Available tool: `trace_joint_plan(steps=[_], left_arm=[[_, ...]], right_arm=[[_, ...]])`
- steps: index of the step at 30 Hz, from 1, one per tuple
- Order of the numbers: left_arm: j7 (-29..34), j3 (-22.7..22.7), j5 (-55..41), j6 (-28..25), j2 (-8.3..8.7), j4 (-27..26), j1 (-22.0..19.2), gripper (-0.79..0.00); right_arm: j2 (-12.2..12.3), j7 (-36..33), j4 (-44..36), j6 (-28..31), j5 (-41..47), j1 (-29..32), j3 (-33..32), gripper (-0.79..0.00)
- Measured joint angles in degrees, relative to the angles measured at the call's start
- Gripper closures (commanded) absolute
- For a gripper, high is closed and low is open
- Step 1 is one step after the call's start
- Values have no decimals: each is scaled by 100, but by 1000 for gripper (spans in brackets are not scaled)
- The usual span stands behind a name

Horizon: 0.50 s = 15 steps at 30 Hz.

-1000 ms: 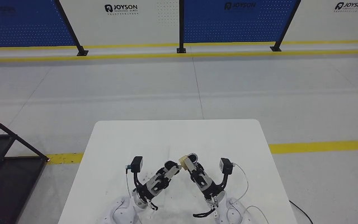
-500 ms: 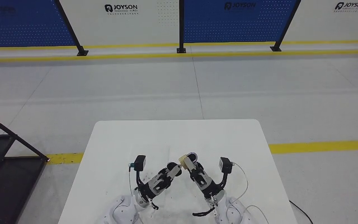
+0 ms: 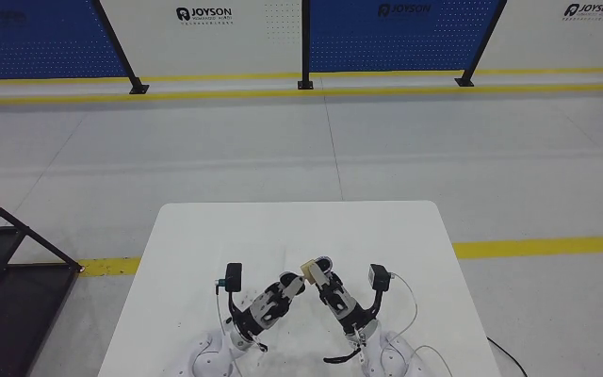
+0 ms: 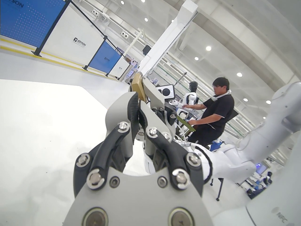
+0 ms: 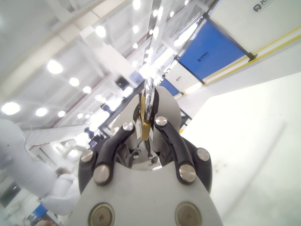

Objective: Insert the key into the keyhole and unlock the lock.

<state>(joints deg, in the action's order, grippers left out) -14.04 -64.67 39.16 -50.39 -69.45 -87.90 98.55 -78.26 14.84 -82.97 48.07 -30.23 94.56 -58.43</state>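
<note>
Right jaws clamp lock (image 5: 148, 104) (brass) — left jaws pinched, perhaps on key.

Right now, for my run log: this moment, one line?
left pincer shut | right pincer shut on lock | both over table

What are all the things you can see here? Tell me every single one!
table: one, white, under both arms.
padlock: one, brass body with silver shackle, held up above the table's near part.
barrier panels: several, blue and white, across the floor beyond the table.
floor lines: several, yellow, beside the table and along the panels.
frame: one, black, on the floor left of the table.
left gripper: one, grey with black pads, jaws shut, close beside the padlock.
right gripper: one, grey and black, jaws shut on the padlock.
</note>
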Motion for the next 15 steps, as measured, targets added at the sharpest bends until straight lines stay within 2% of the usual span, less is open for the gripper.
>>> trace_joint_plan(steps=[8,15], left_arm=[[-943,28,1241,680,-53,-139,153,0],[-1691,130,2249,1489,-92,-201,222,0]], right_arm=[[5,-39,-20,-63,21,5,1,0],[7,-32,-25,-125,-11,5,-1,0]])
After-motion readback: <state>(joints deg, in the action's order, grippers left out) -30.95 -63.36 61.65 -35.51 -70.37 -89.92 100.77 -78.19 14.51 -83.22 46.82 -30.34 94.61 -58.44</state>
